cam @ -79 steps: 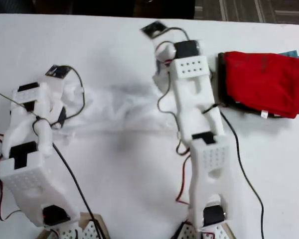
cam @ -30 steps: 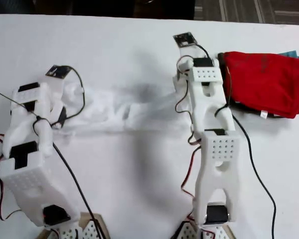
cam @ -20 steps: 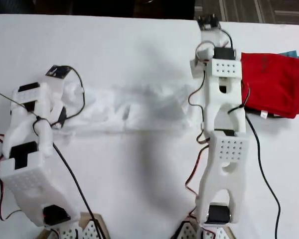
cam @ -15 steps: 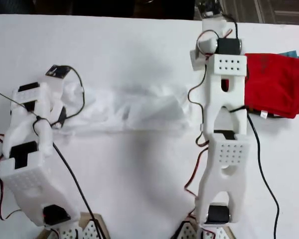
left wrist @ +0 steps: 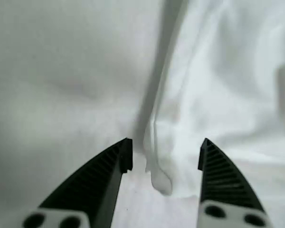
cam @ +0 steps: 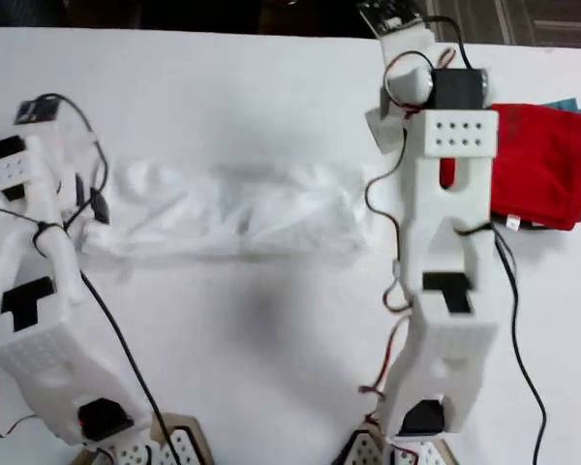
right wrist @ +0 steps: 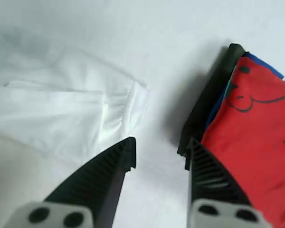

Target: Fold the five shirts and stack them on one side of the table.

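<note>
**High view, read left to right.** The left arm (cam: 29, 291) stands at the left edge of the table (cam: 271, 339). The left gripper (left wrist: 165, 145) has its jaws spread wide over the left end of the white shirt (cam: 232, 208). One finger (left wrist: 109, 175) is over bare table and the other (left wrist: 218, 175) over cloth, with a folded edge of the shirt between them. Whether they touch the cloth cannot be told.

The white shirt lies across the middle of the table as a long, rumpled band. Its long axis runs left to right: one end is beside the left arm, and the other, hemmed end points toward the stack (cam: 533, 194).

The right arm (cam: 450, 194) extends away from its base between band and stack. The right gripper (right wrist: 159, 145) is likewise spread and holds nothing, above the bare strip separating the shirt's right end from the stack.

At the table's right side, the red shirt (cam: 547, 155) lies folded on top, with a black shirt (right wrist: 209, 104) beneath it. A blue shirt (cam: 573, 105) shows at the far right edge.
</note>
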`<move>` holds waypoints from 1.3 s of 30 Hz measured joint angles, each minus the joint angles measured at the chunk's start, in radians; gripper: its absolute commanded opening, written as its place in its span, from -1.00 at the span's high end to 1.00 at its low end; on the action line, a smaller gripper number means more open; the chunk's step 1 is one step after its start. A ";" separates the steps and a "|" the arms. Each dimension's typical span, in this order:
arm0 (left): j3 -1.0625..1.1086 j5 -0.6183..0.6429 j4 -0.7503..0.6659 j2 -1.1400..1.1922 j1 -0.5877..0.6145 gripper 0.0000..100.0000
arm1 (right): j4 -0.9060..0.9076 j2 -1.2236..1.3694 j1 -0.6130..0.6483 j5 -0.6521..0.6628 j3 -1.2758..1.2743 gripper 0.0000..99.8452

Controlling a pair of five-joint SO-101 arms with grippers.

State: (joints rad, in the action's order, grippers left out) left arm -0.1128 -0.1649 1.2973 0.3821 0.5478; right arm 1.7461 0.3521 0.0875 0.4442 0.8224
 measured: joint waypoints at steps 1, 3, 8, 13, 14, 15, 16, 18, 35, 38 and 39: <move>-0.017 0.015 -0.009 0.014 -0.003 0.50 | 0.000 -0.060 0.002 0.002 -0.072 0.66; -0.068 0.043 -0.017 0.069 -0.008 0.50 | 0.000 -0.187 0.011 0.002 -0.229 0.66; -0.288 0.091 0.040 0.278 -0.008 0.50 | 0.000 -0.509 0.009 0.017 -0.606 0.66; -0.594 0.100 0.232 0.511 -0.038 0.50 | 0.000 -0.806 0.011 0.103 -0.888 0.66; -0.664 0.100 0.279 0.554 -0.046 0.50 | 0.000 -0.858 0.011 0.109 -0.928 0.66; -0.733 0.100 0.328 0.595 -0.058 0.50 | 0.000 -0.908 0.011 0.115 -0.961 0.66; -0.798 0.100 0.377 0.635 -0.071 0.50 | 0.000 -0.953 0.011 0.117 -0.993 0.66; -0.898 0.101 0.439 0.700 -0.104 0.50 | -0.005 -1.025 0.012 0.120 -1.051 0.66; -0.934 0.037 0.471 0.752 -0.143 0.95 | -0.249 -1.120 -0.233 0.120 -1.468 0.66; -0.934 -0.011 0.473 0.752 -0.075 0.95 | -0.328 -1.120 -0.252 0.118 -1.560 0.66; -0.934 -0.025 0.473 0.752 -0.051 0.95 | -0.354 -1.120 -0.255 0.120 -1.588 0.66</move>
State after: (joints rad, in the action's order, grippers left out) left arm -1.0472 -0.1895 1.7699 1.1339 0.4971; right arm 1.3917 -0.7679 -0.1672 0.5639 -0.7656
